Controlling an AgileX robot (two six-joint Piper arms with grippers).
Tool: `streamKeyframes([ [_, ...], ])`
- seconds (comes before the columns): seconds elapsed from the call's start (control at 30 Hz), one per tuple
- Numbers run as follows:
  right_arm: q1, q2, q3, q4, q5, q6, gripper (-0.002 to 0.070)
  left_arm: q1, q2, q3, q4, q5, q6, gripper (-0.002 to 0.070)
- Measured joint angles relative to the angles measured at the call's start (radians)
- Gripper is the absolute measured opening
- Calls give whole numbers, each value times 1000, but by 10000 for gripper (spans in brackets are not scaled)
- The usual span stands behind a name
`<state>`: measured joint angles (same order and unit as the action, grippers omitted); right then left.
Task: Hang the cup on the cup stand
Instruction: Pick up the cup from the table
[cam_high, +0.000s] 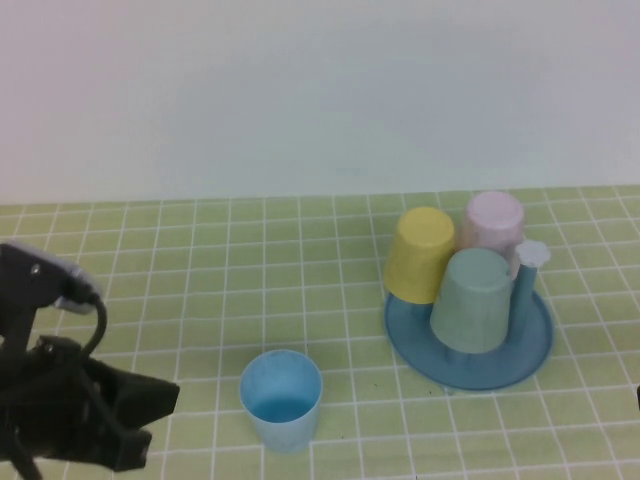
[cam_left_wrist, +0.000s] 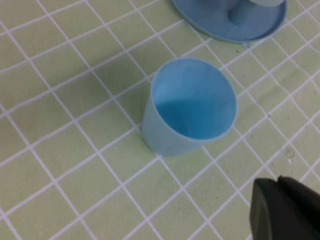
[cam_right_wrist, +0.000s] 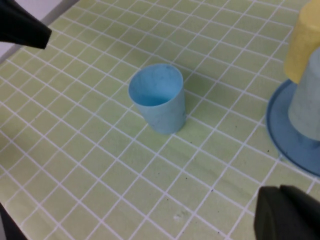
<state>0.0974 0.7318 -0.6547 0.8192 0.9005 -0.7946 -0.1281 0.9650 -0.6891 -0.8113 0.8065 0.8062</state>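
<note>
The light sky-blue cup (cam_high: 282, 398) stands upright, mouth up, on the green tiled table, apart from everything; it also shows in the left wrist view (cam_left_wrist: 189, 107) and the right wrist view (cam_right_wrist: 159, 99). The blue cup stand (cam_high: 530, 345) sits to its right, with a white flower-shaped knob (cam_high: 533, 254) on one peg. My left gripper (cam_high: 160, 405) is shut and empty, left of the cup; its fingertips (cam_left_wrist: 272, 184) are pressed together. My right gripper (cam_right_wrist: 277, 192) is shut and empty, near the table's front right, short of the stand's base (cam_right_wrist: 287, 135).
A yellow cup (cam_high: 420, 254), a pink cup (cam_high: 492, 222) and a grey-green cup (cam_high: 472, 298) hang upside down on the stand's pegs. A pale wall rises behind the table. The left gripper also shows in the right wrist view (cam_right_wrist: 22, 25).
</note>
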Motion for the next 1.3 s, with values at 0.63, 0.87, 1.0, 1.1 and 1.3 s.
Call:
streamKeyframes([
  [0.63, 0, 1, -2, 8, 0, -4, -2, 0, 115, -98, 95, 45, -51, 357],
  [0.87, 0, 2, -2, 9, 0, -4, -2, -19, 206, -178, 167, 95, -113, 357],
  [1.0, 0, 2, -2, 9, 4, -4, -2, -82, 248, -211, 222, 69, -160, 357],
  [1.1, 0, 2, -2, 9, 5, -4, -2, -142, 288, -246, 347, 28, -323, 357],
  [1.3, 0, 2, -2, 9, 17, -4, -2, -222, 365, -334, 515, 69, -498, 357],
])
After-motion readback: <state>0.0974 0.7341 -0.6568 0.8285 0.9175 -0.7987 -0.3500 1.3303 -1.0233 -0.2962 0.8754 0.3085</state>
